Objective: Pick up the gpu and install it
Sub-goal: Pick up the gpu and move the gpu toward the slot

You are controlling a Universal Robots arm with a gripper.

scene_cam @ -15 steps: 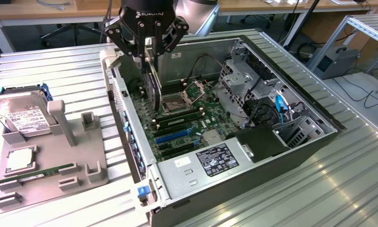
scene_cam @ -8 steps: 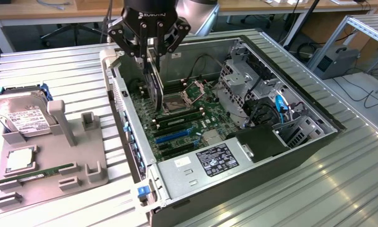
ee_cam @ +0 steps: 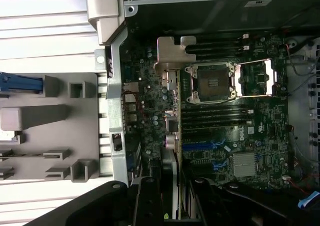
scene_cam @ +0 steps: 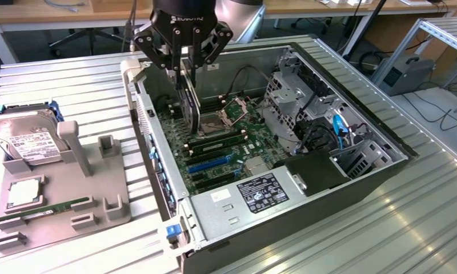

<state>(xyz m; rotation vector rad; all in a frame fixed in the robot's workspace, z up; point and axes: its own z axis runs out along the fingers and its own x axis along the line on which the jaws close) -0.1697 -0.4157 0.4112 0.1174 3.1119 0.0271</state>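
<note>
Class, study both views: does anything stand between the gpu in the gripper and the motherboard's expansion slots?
Nothing visible does. The gripper holds the gpu edge-down above the motherboard; the blue slots lie bare, and no cable crosses beneath the card.

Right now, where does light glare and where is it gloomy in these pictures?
Exterior view: light glares in white patches on the ribbed silvery metal table at that view's lower right; the open black computer case is gloomy in places inside. Wrist view: the table washes out pale, the case's inner wall is shadowed, and the black gripper clamping the slim dark graphics card is a silhouette.
</note>
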